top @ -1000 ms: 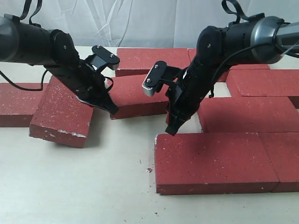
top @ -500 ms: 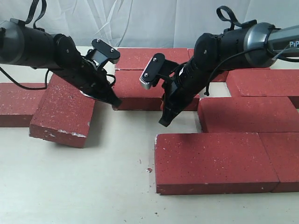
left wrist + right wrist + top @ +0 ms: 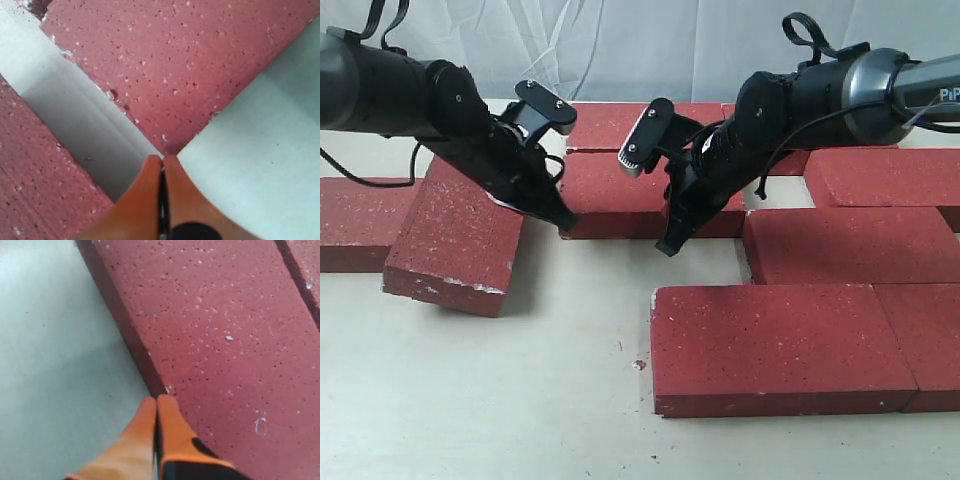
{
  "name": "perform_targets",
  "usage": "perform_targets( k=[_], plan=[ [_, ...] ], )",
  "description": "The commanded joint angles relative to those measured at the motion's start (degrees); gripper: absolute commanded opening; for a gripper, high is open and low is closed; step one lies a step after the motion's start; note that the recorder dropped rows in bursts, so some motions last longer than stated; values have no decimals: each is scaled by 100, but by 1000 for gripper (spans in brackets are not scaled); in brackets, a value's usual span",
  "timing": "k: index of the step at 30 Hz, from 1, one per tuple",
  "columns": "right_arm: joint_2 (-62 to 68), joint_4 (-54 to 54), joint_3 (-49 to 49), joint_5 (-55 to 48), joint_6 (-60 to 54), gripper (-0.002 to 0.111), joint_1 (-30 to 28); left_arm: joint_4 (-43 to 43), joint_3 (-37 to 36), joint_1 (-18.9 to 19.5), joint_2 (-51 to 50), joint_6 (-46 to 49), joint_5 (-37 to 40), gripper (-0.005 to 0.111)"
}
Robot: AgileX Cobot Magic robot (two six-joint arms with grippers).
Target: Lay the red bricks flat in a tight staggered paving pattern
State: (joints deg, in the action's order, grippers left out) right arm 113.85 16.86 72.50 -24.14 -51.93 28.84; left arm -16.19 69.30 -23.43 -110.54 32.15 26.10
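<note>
Several dark-red speckled bricks lie flat on the pale table. The middle brick [image 3: 620,195] sits between both grippers. My left gripper [image 3: 565,222] is shut and empty, its tips at that brick's near left corner [image 3: 167,145]. My right gripper [image 3: 665,246] is shut and empty too, its tips against the front edge of the same brick [image 3: 225,340]. A skewed brick [image 3: 455,240] lies at the left, partly under the left arm. Two bricks [image 3: 780,345] [image 3: 935,340] form the front row at the right.
More bricks lie at the back [image 3: 630,125], the far left [image 3: 355,220] and the right [image 3: 850,245] [image 3: 885,175]. A white cloth backdrop hangs behind the table. Bare table surface [image 3: 520,400] spreads at the front left, with a small red crumb [image 3: 639,365].
The middle brick has slid back and now lies straight against the back row. My right gripper moved back with it; my left gripper rose slightly along its left corner.
</note>
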Motion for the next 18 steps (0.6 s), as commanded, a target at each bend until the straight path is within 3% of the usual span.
perform_targets(
  k=[1, 9, 18],
  plan=[
    [-175, 15, -16, -291, 61, -1, -26, 59, 19, -7, 189, -20, 130, 0],
    [-453, -157, -16, -1970, 101, -1, -26, 204, 8, -7, 27, -168, 484, 0],
    [-28, -586, -16, -1207, 101, -1, -26, 205, 0, -7, -18, -154, 246, 0]
  ],
)
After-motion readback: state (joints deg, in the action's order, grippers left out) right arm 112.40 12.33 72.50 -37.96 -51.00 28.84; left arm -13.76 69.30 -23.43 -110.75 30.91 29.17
